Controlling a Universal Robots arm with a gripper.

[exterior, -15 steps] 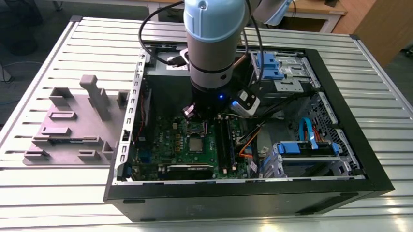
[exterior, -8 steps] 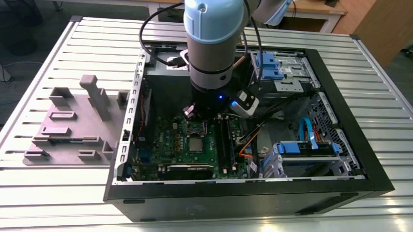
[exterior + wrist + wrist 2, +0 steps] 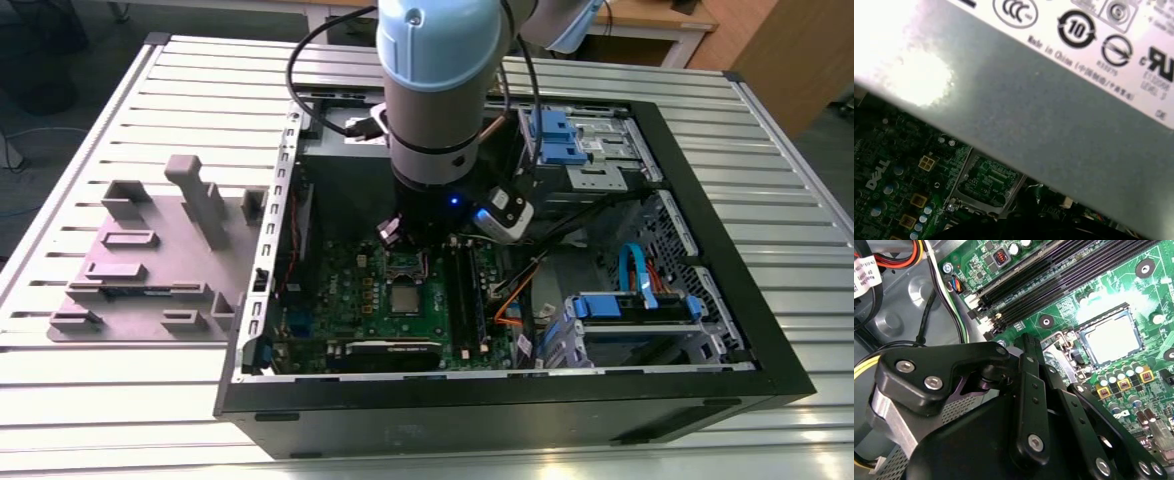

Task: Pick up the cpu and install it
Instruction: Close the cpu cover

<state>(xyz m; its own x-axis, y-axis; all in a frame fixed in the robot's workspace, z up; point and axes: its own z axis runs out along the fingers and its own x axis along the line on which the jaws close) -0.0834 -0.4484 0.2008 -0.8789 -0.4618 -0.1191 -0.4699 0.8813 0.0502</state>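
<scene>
Slatted metal worktop (image 3: pixel 160 80) carries your open black computer case (image 3: pixel 747 330); green motherboard (image 3: pixel 350 300) lies flat inside it; your arm (image 3: pixel 441 90) reaches down over the board; the end effector (image 3: pixel 1026 347) hangs above it, fully shut and holding nothing; cpu (image 3: pixel 1114 339) sits in its socket, silvery top up.

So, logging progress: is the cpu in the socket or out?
In. The cpu lies flat inside the socket frame on the motherboard, silvery top up.
</scene>
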